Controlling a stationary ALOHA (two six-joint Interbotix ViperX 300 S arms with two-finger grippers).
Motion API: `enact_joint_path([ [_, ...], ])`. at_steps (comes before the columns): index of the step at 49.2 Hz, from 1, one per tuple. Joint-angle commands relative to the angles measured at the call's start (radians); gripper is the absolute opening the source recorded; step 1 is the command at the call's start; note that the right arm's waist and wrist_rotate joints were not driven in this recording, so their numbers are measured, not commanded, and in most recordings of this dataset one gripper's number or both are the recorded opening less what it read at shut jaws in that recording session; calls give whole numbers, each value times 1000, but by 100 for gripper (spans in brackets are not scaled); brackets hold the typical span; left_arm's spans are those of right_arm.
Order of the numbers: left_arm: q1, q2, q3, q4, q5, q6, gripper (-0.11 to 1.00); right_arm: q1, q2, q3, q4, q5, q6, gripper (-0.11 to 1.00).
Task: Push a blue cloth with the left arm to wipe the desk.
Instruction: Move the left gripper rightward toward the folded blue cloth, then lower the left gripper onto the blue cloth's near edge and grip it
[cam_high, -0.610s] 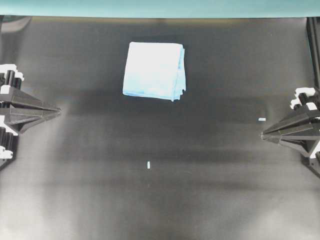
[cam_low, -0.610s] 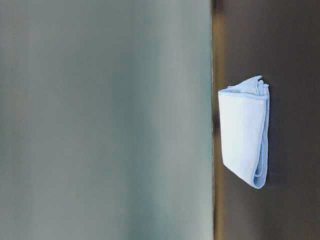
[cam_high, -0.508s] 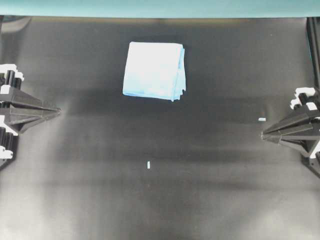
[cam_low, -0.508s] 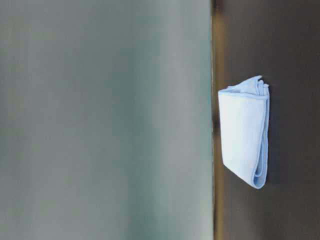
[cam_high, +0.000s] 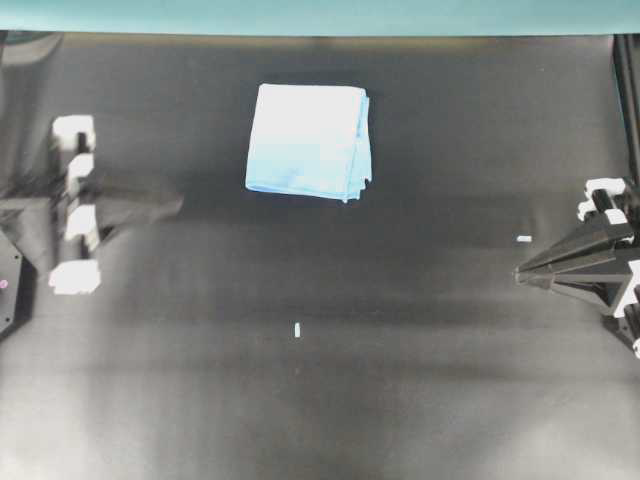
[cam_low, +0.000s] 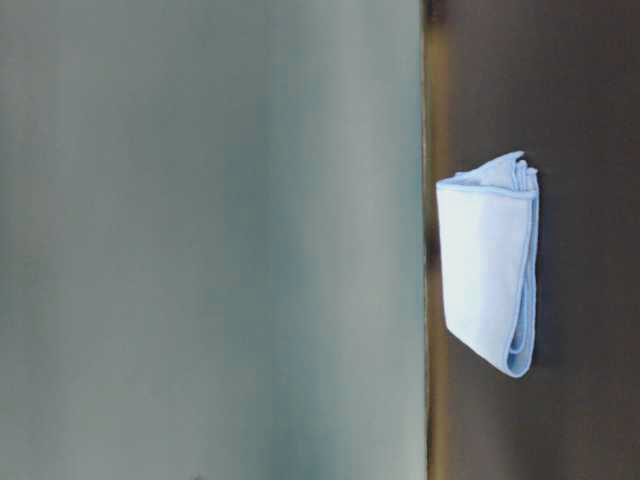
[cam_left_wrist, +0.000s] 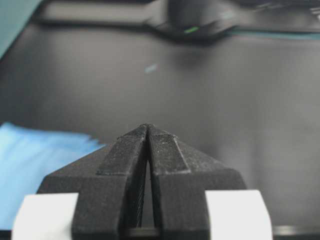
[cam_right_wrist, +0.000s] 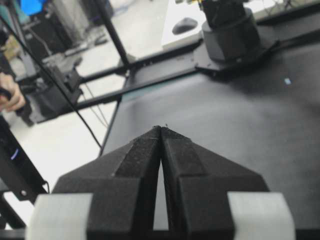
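The blue cloth (cam_high: 308, 142), folded square with layered edges on its right side, lies flat on the black desk (cam_high: 320, 380) at the back middle. It also shows in the table-level view (cam_low: 487, 264) and at the left edge of the left wrist view (cam_left_wrist: 35, 165). My left gripper (cam_high: 178, 203) is shut and empty, blurred by motion, to the left of the cloth and apart from it; its tips (cam_left_wrist: 148, 127) meet. My right gripper (cam_high: 520, 276) is shut and empty at the desk's right edge (cam_right_wrist: 161, 128).
A teal strip (cam_high: 320, 15) runs along the desk's far edge. Small white tape marks lie at the middle front (cam_high: 298, 330) and near the right gripper (cam_high: 524, 239). The other arm's base (cam_right_wrist: 232, 35) stands across the desk.
My left arm has swung out from the left edge toward the right and back, nearer the cloth. The right gripper has shifted slightly. The cloth has not moved.
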Motion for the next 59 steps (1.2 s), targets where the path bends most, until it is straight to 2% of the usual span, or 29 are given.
enact_joint_path([
  [1, 54, 86, -49, 3, -23, -9, 0, 0, 9, -18, 2, 0, 0, 0],
  [17, 130, 463, -279, 5, -23, -14, 0, 0, 8, -17, 2, 2, 0, 0],
  [25, 163, 589, -385, 3, 3, -12, 1, -2, 8, -14, 2, 2, 0, 0],
  [32, 186, 660, -445, 3, 23, -14, 7, 0, 6, -12, 2, 6, 0, 0],
  [37, 199, 712, -485, 3, 20, -14, 20, 0, 3, -12, 2, 15, 0, 0],
  [46, 215, 821, -537, 5, 25, -9, 72, 0, 3, -12, 2, 14, 0, 0],
  [49, 221, 859, -549, 3, 25, 0, 85, 0, 3, -12, 2, 15, 0, 0],
  [52, 232, 894, -560, 3, 21, 2, 90, 0, 3, -12, 2, 15, 0, 0],
  [59, 255, 971, -578, 3, 18, 2, 89, 0, 2, -11, 2, 15, 2, 0],
])
